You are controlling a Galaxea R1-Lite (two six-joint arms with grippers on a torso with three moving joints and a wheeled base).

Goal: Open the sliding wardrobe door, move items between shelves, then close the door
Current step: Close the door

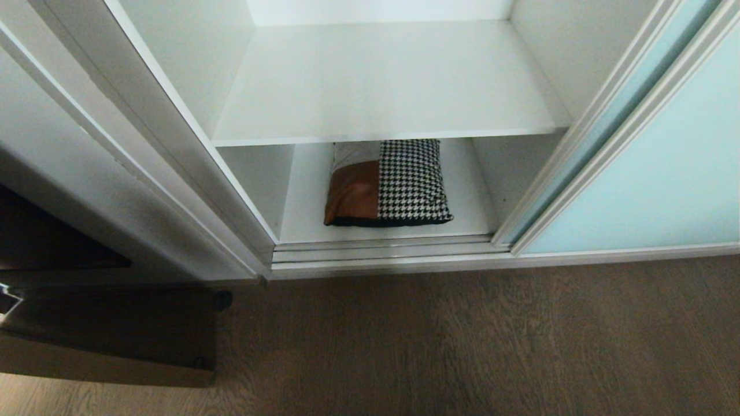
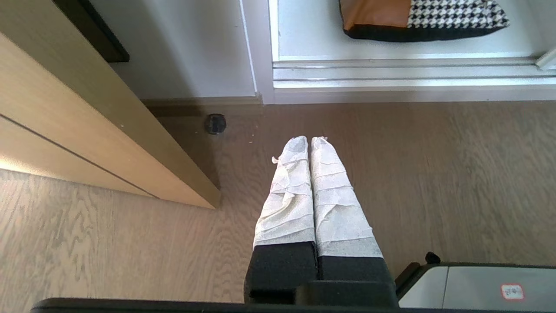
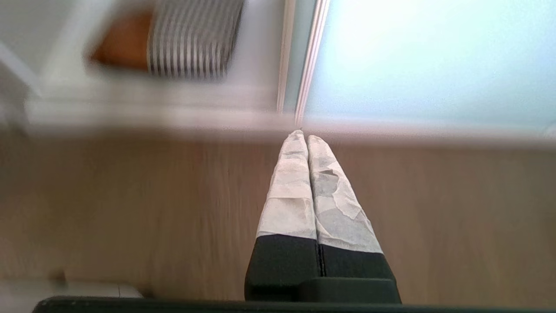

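The wardrobe stands open, with the frosted aqua sliding door [image 1: 653,179] pushed to the right. A houndstooth cushion [image 1: 387,182] with a tan-orange patch lies on the bottom shelf [image 1: 300,214]. Above it a white shelf [image 1: 387,86] is bare. Neither arm shows in the head view. My left gripper [image 2: 309,140] hangs shut over the wood floor, short of the wardrobe's sill, with the cushion [image 2: 423,19] farther in. My right gripper [image 3: 302,135] is shut too, its tips near the foot of the door frame [image 3: 308,61], the cushion [image 3: 173,41] off to one side. Both hold nothing.
Twin sliding tracks [image 1: 381,251] run along the sill at the wardrobe's foot. A white side panel [image 1: 144,144] bounds the opening on the left. A wooden door [image 2: 78,130] and a small black door stop [image 2: 215,123] are at the left.
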